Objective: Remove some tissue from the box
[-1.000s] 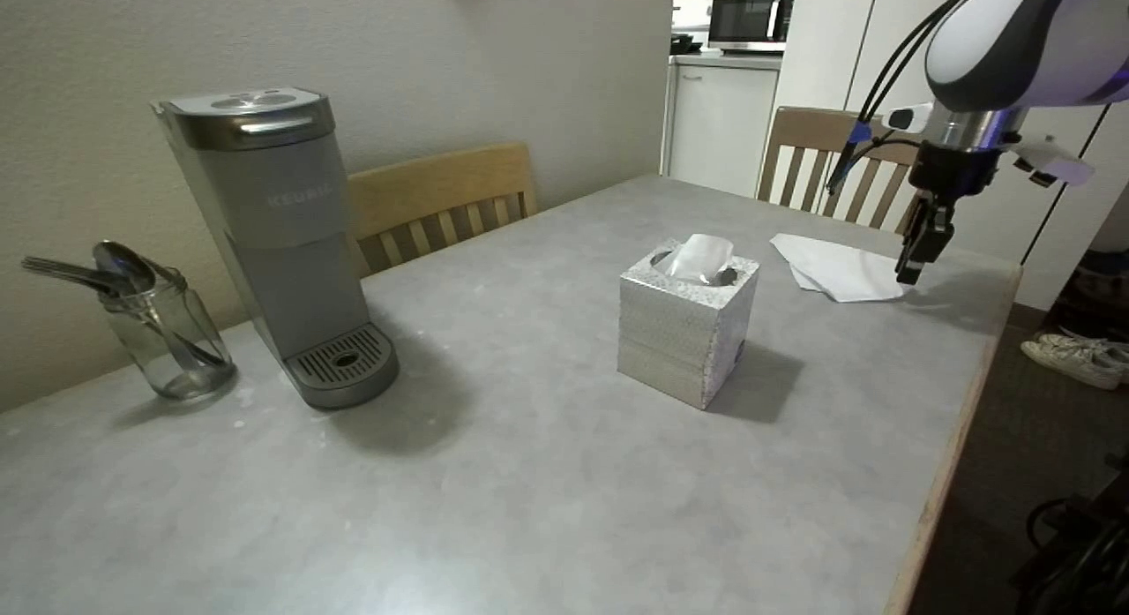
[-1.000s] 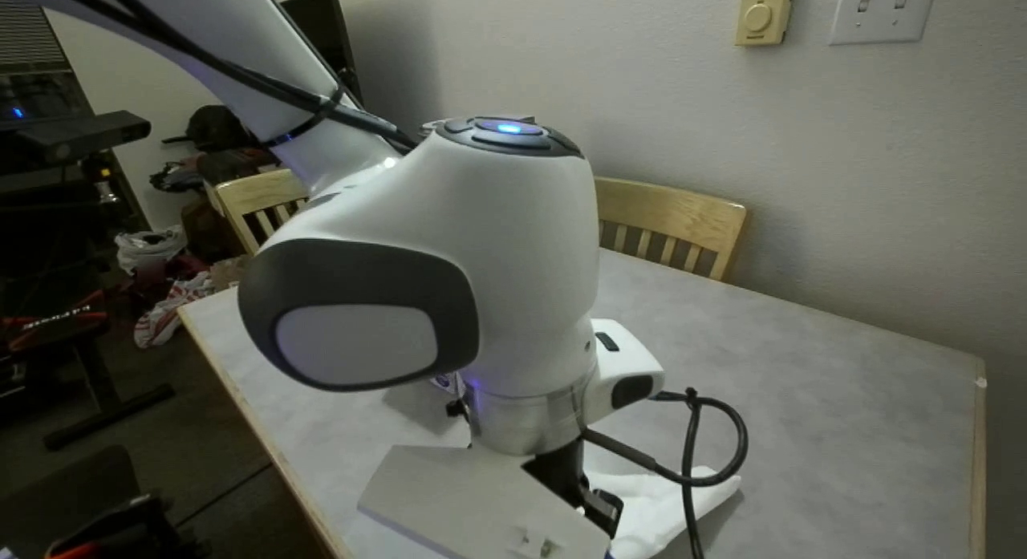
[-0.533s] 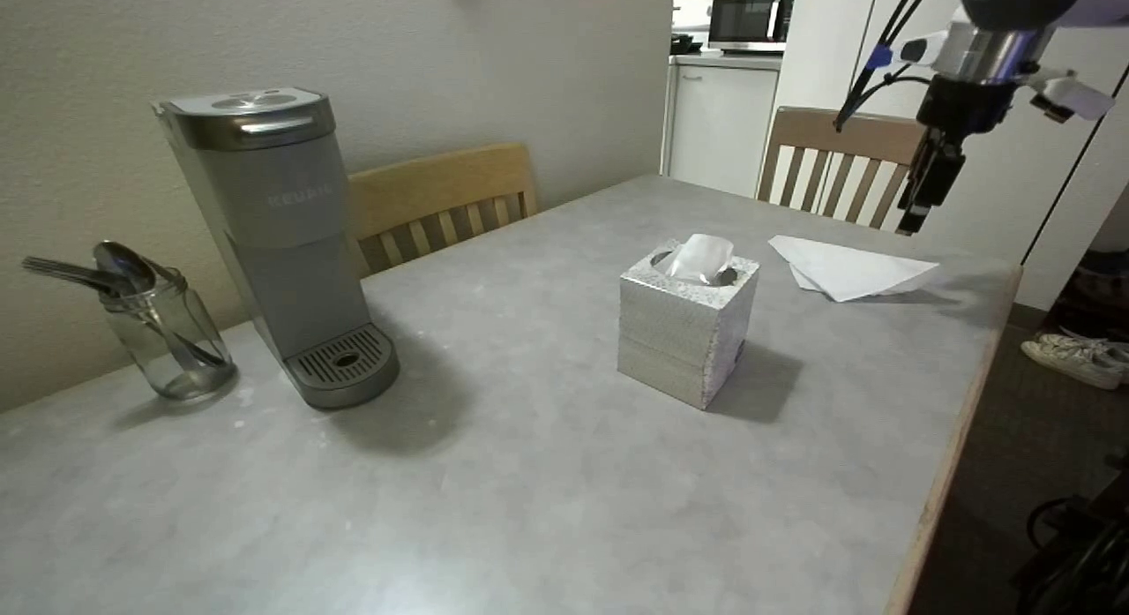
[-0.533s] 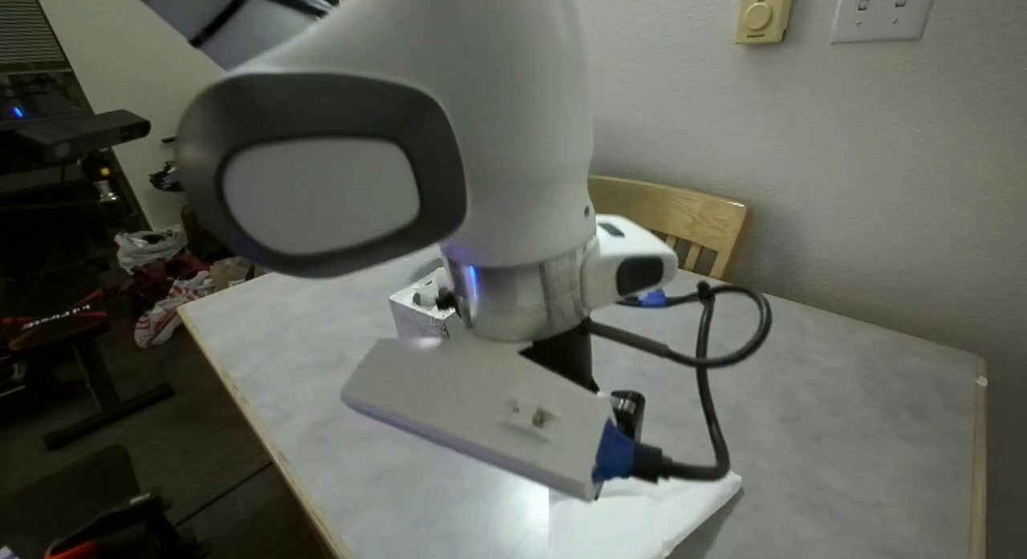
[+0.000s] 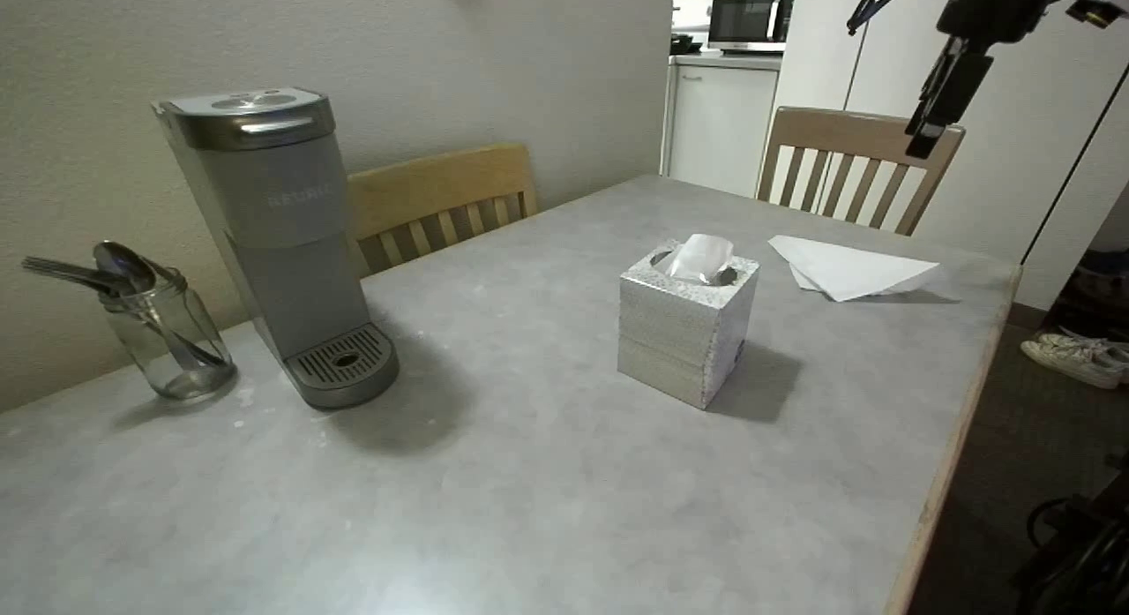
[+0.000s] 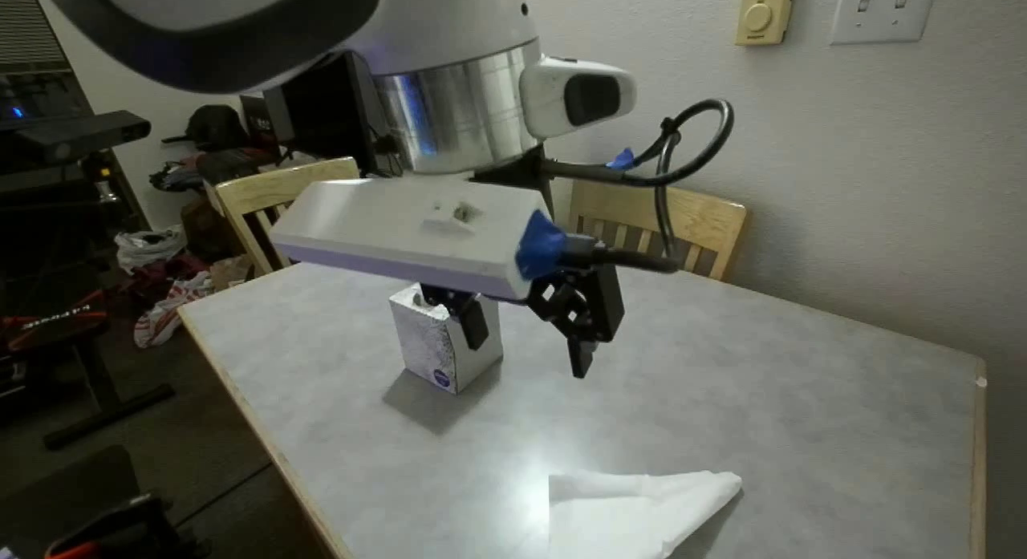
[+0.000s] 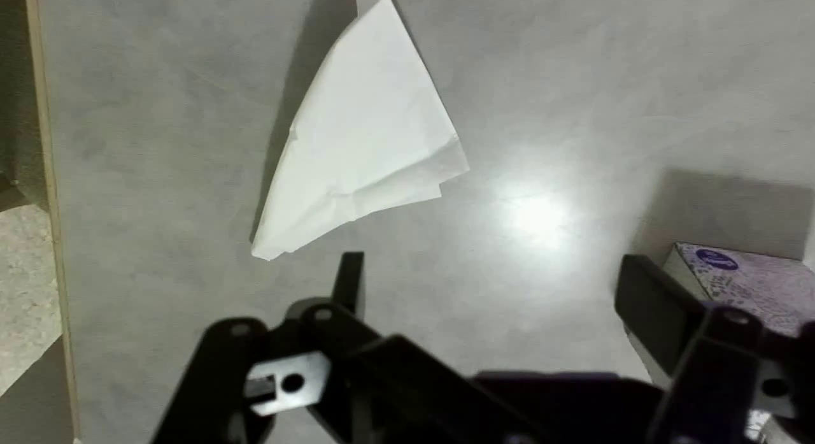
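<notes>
1. The bench (image 5: 529, 509) spreads closest in an exterior view, its top smooth and mottled grey, with a wooden strip along the edge.
2. A coffee maker (image 5: 287, 236) stands on it, a tall grey block with a shiny band around the lid and a rounded, slotted base.
3. Next to that, a clear glass jar (image 5: 168, 355) holds metal cutlery (image 5: 132, 273).
4. The box (image 5: 675, 333) rests upright on the bench, cube-like and printed in silvery speckle; a soft white tissue (image 5: 701, 258) pokes from the oval hole on top.
5. Beyond it lies a white sheet (image 5: 851, 269), thin, creased and folded to a rough triangle.
6. The black tool (image 6: 528, 349) hangs above the bench, apart from box and sheet, its blocky fingers spread wide.
7. Farther back are a slatted wooden chair (image 5: 856, 123) and a microwave (image 5: 750, 19) with a dark door.
</notes>
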Robot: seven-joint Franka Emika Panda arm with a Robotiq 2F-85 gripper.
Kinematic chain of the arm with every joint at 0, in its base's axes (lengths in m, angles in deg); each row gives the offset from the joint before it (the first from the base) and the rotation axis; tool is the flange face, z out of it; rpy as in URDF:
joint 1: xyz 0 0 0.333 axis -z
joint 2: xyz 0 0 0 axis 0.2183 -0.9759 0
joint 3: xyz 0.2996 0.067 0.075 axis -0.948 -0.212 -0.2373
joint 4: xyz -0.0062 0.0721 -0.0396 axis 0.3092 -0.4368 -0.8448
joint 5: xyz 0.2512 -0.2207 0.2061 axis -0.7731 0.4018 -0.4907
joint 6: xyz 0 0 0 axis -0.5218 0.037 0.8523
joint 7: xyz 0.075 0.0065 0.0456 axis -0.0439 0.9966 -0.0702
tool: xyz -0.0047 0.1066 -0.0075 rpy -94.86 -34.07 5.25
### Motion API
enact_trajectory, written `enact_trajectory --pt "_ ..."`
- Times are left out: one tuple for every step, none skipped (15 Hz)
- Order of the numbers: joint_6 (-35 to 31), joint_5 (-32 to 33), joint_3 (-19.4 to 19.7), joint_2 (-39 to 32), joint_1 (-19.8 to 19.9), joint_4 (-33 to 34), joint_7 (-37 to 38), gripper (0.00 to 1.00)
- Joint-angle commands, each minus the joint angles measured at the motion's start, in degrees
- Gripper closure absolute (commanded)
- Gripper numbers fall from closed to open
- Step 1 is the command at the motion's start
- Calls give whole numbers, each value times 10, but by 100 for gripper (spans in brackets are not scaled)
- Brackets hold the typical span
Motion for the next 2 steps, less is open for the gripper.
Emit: enact_trajectory --pt "1 2 9 -1 -10 -1 2 0" --pt "1 2 9 -1 -10 -1 2 0"
